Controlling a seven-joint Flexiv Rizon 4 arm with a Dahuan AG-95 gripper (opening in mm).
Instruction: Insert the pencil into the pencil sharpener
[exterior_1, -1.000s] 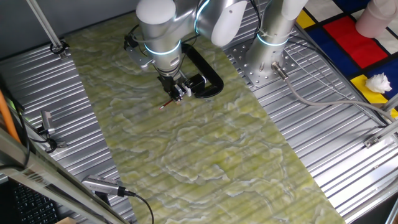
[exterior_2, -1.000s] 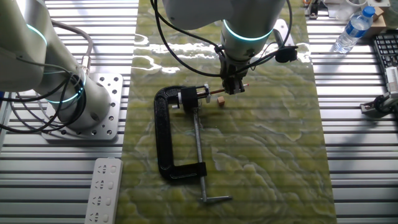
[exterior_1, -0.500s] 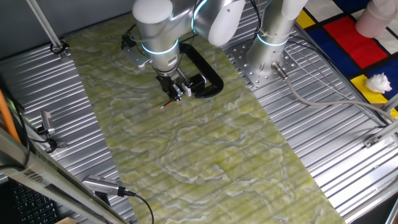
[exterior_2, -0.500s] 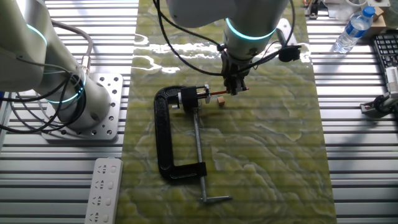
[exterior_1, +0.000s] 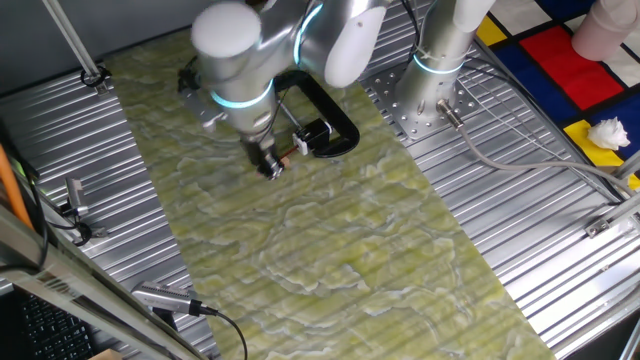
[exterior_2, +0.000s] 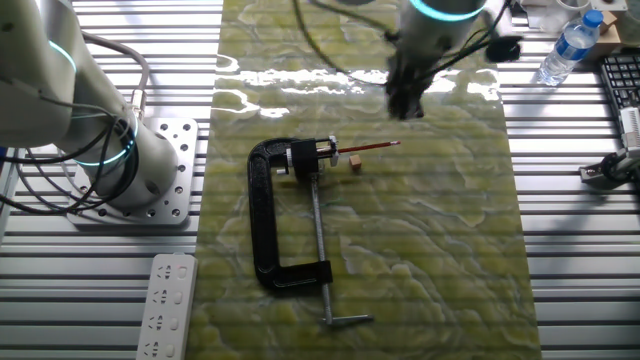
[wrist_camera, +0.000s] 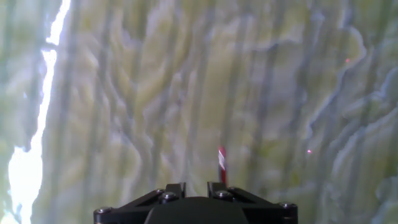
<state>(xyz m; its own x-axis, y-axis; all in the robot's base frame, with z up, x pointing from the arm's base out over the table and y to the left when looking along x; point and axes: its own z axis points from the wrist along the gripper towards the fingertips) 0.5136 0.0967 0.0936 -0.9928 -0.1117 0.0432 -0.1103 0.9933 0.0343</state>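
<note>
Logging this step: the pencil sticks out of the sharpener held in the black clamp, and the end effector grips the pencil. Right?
Not quite. The end effector is away from the pencil, as the other fixed view shows. The pencil does stick out of the sharpener held in the black clamp.

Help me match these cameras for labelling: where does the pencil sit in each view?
One fixed view: pencil upper centre, between gripper and black clamp, partly hidden.
The other fixed view: centre, right of the clamp.
Hand view: perhaps the red-white sliver at the bottom; unsure.
Landmark: black clamp, fixed views only.
</note>
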